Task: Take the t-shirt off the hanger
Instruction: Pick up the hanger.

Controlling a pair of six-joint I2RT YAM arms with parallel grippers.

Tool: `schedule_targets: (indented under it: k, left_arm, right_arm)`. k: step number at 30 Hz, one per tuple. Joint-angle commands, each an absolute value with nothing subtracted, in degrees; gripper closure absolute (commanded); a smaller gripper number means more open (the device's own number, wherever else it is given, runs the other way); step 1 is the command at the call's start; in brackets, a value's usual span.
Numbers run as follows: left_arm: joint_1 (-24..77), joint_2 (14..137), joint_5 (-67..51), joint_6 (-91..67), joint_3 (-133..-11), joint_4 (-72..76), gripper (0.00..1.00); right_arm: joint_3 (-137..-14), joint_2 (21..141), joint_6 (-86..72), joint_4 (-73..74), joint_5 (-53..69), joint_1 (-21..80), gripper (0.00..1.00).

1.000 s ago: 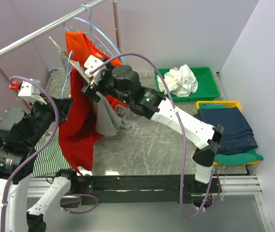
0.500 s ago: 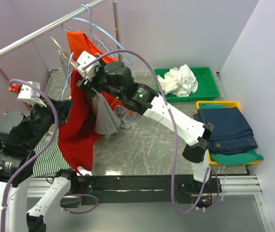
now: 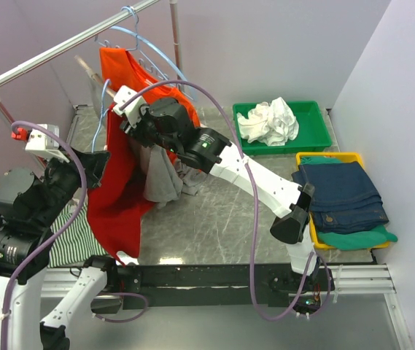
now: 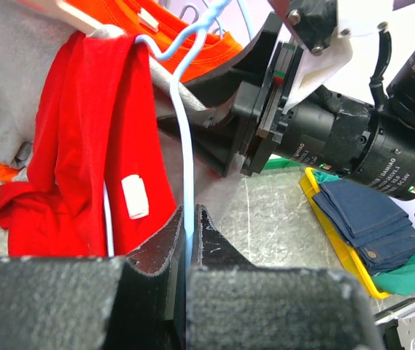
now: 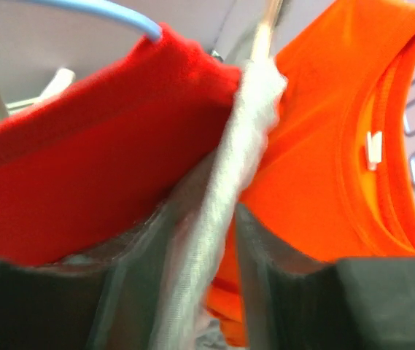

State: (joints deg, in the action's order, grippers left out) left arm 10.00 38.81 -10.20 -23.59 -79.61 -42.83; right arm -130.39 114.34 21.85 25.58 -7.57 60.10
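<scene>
A red t-shirt hangs on a light-blue wire hanger under the rail. My left gripper is shut on the hanger's wire, with the red shirt just to its left. In the top view it is in front of the red cloth. My right gripper is up at the hanger's shoulder. In its own view it is closing on a taut band of grey t-shirt, between the red shirt and an orange shirt. The grey shirt droops below.
A metal rail carries more hangers and the orange shirt. A green bin holds white cloths. A yellow tray holds folded navy jeans. A striped cloth lies at the near left.
My right gripper has moved down a little. The left arm has shifted slightly, still holding the wire.
</scene>
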Motion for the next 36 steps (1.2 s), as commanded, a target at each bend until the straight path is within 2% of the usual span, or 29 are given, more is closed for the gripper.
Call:
schedule_targets:
  k: [1, 3, 4, 20, 25, 32, 36]
  left_arm:
    - [10.11, 37.27, -9.32, -22.15, -81.39, -37.0, 0.99]
    - [10.11, 37.0, -8.62, -22.15, -81.3, -37.26, 0.99]
    - [10.11, 36.91, -8.27, -22.15, -81.3, -37.53, 0.99]
    - [10.11, 35.42, -2.55, -20.48, -79.72, -41.22, 0.99]
    - [10.11, 34.19, -1.5, -19.78, -79.54, -43.06, 0.99]
    - [10.11, 32.52, -0.88, -19.25, -80.42, -46.67, 0.99]
    - [10.11, 32.25, -0.18, -19.34, -79.63, -46.41, 0.99]
  right_arm:
    - [-131.75, 114.26, 21.01, 23.47, -9.66, 59.59, 0.82]
    - [-132.18, 114.61, 21.01, 23.47, -10.02, 59.5, 0.97]
    - [-132.19, 114.61, 20.66, 23.12, -10.37, 59.5, 1.0]
    - [-123.93, 107.06, 19.07, 10.91, -10.89, 57.83, 1.0]
    - [-118.57, 102.58, 17.93, 4.67, -15.02, 57.4, 1.0]
    - [-105.14, 92.47, 16.08, -3.07, -16.35, 55.38, 1.0]
    - [-105.55, 90.7, 15.91, -4.92, -14.68, 54.85, 1.0]
